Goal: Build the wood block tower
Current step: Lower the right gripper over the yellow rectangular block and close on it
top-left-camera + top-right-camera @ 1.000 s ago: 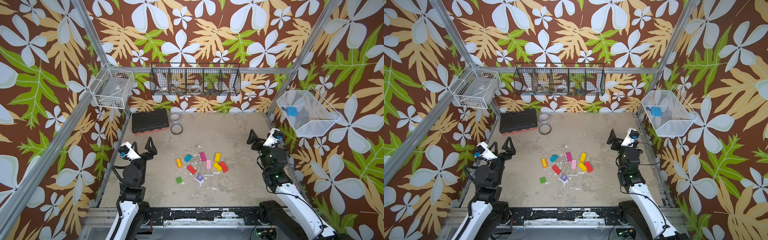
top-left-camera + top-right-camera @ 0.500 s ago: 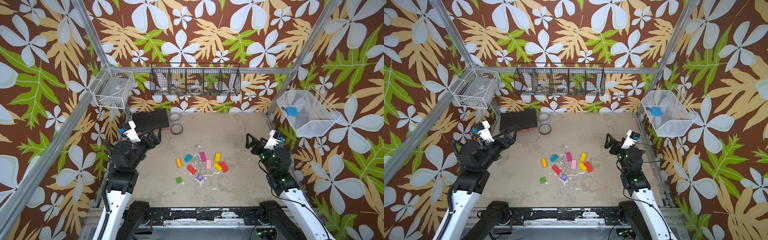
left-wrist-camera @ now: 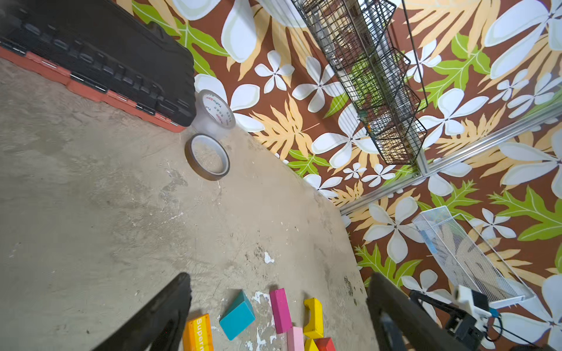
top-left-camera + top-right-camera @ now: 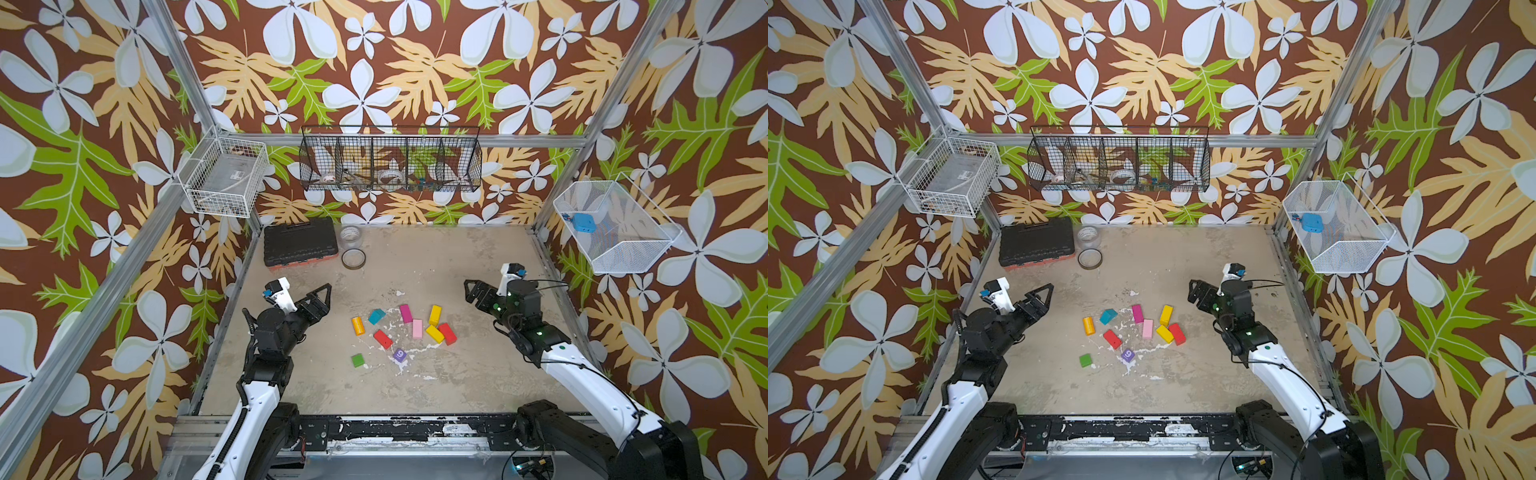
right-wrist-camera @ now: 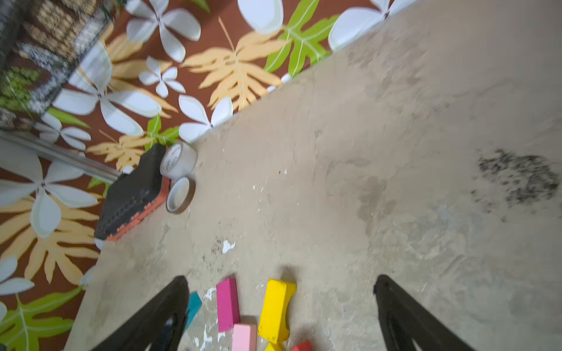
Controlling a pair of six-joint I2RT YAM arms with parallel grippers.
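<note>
Reaching in from either side, both arms now hang over the tabletop (image 4: pixel 436 390). The left gripper (image 4: pixel 321 291) has its jaws spread wide with nothing between them. The right gripper (image 4: pixel 471 291) is the same, wide and empty (each wrist view shows only table and blocks through the gap).

A second ago both arms were held higher above the table. Since then they have swung inward and down and tipped toward the wood blocks (image 4: pixel 417 328), which have not shifted. I judge this to be the opening approach: nothing is stacked, no tower exists yet, and neither gripper touches a block.

Taking the purple cube (image 4: pixel 400 355) as marker:
- A green block (image 4: pixel 357 360) lies near it on the left arm's side.
- A red brick (image 4: pixel 382 338) lies just beyond it, toward the back wall.
- Farther that way runs a loose row: orange block (image 4: pixel 357 326), teal block (image 4: pixel 376 316), magenta brick (image 4: pixel 406 313), pink, two yellows and a second red.

The purple cube bears a white 9. In the left wrist view the orange block shows white letters beginning "Superm", cut off by the frame edge. Far beyond the cube, beside the black toolbox (image 4: pixel 299 245), a clear tape roll (image 3: pixel 214 112) has a printed core that seems to read "YuPinBond". The toolbox's raised lettering I cannot read.
</note>
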